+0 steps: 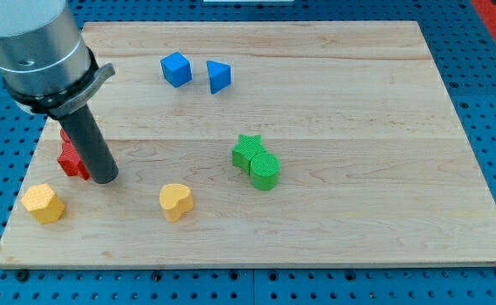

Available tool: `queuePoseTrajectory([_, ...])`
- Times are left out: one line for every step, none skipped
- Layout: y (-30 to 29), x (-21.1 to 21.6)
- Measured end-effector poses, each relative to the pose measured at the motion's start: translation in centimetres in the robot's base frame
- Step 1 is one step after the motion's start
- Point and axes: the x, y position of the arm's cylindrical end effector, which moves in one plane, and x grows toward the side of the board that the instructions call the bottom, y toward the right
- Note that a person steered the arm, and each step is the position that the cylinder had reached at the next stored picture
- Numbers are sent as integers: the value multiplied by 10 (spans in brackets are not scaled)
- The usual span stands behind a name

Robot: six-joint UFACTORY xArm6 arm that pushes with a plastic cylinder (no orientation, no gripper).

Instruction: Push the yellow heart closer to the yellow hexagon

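Observation:
The yellow heart (pixel 175 202) lies on the wooden board (pixel 358 102) at the view's lower left of centre. The yellow hexagon (pixel 43 203) lies near the board's lower left corner, well to the left of the heart. My tip (pixel 104 179) stands on the board between them, a little above their line, closer to the hexagon. It is up and to the left of the heart and does not touch it. A red block (pixel 72 158) sits right beside the rod on its left, partly hidden by it.
A blue cube (pixel 176 69) and a blue triangular block (pixel 219 76) sit near the view's top centre. A green star (pixel 248 151) and a green cylinder (pixel 264 170) touch each other right of centre. The arm's grey body (pixel 36 51) covers the top left corner.

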Motion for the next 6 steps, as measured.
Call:
queuePoseTrajectory([90, -2])
queuePoseTrajectory([167, 23])
queuePoseTrajectory([113, 34])
queuePoseTrajectory([35, 16])
queuePoseTrajectory([58, 11])
queuePoseTrajectory([96, 24])
